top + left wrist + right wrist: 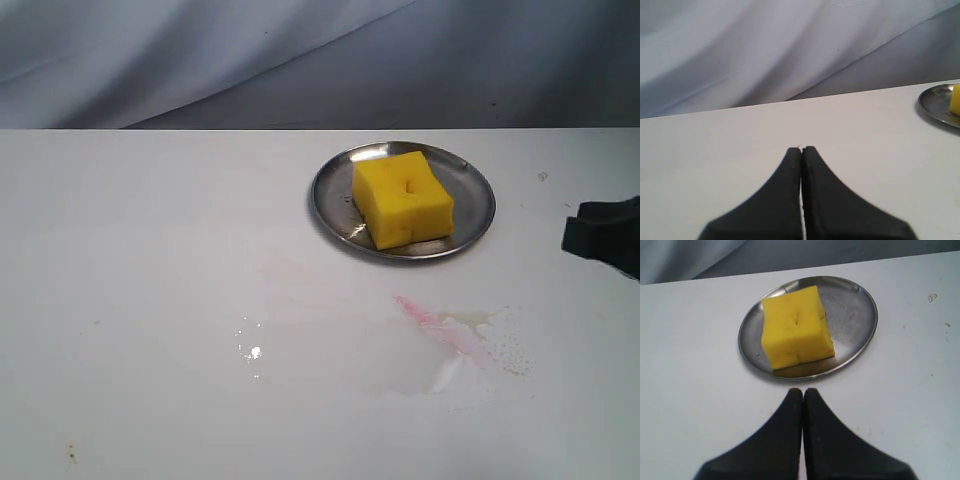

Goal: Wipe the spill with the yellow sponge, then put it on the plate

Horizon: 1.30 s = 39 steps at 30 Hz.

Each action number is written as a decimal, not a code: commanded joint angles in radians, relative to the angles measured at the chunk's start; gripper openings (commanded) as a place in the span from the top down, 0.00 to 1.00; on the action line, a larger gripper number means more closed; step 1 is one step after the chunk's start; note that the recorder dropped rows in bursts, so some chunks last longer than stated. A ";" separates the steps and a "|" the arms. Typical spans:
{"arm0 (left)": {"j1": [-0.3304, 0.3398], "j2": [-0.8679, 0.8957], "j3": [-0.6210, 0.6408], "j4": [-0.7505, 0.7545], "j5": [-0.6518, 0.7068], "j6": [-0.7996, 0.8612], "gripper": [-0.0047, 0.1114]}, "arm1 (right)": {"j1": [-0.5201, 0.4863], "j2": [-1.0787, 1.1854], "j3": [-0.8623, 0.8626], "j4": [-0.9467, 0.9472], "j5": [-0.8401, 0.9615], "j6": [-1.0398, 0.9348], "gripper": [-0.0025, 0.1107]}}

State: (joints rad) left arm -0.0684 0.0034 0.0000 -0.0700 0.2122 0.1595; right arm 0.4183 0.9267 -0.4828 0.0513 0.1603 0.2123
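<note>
The yellow sponge (402,198) lies on the silver plate (475,190) at the back middle-right of the white table. Near the front of it, a small pale amber spill (478,322) sits beside a pink-red streak (425,314). My right gripper (578,235) hovers at the right edge, shut and empty, well apart from the plate. In the right wrist view its tips (802,391) stop just short of the plate (852,310) and sponge (796,332). The left gripper (801,148) is shut on nothing over bare table; the plate's rim (935,100) and a sliver of sponge (956,99) show at that view's edge.
A whitish wet smear (440,376) trails from the streak toward the front. Small shiny droplets (252,350) lie left of the middle. Grey cloth (300,60) hangs behind the table's far edge. A few tiny specks (542,177) mark the tabletop at the right.
</note>
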 commanded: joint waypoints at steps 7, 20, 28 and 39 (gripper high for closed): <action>-0.001 -0.003 0.000 0.001 -0.007 0.000 0.96 | -0.013 -0.353 0.323 0.085 -0.275 0.006 0.98; -0.001 -0.003 0.000 0.001 -0.007 0.000 0.96 | -0.270 -0.694 0.483 -0.013 -0.284 -0.124 0.98; -0.001 -0.003 0.000 0.001 -0.007 0.000 0.96 | -0.270 -0.827 0.483 -0.013 -0.242 -0.212 0.98; -0.001 -0.003 0.000 0.001 -0.007 0.000 0.96 | -0.270 -0.927 0.483 -0.051 -0.180 -0.238 0.98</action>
State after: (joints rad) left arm -0.0684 0.0034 0.0000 -0.0700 0.2122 0.1595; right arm 0.1582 0.0066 -0.0039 0.0307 -0.0354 -0.0155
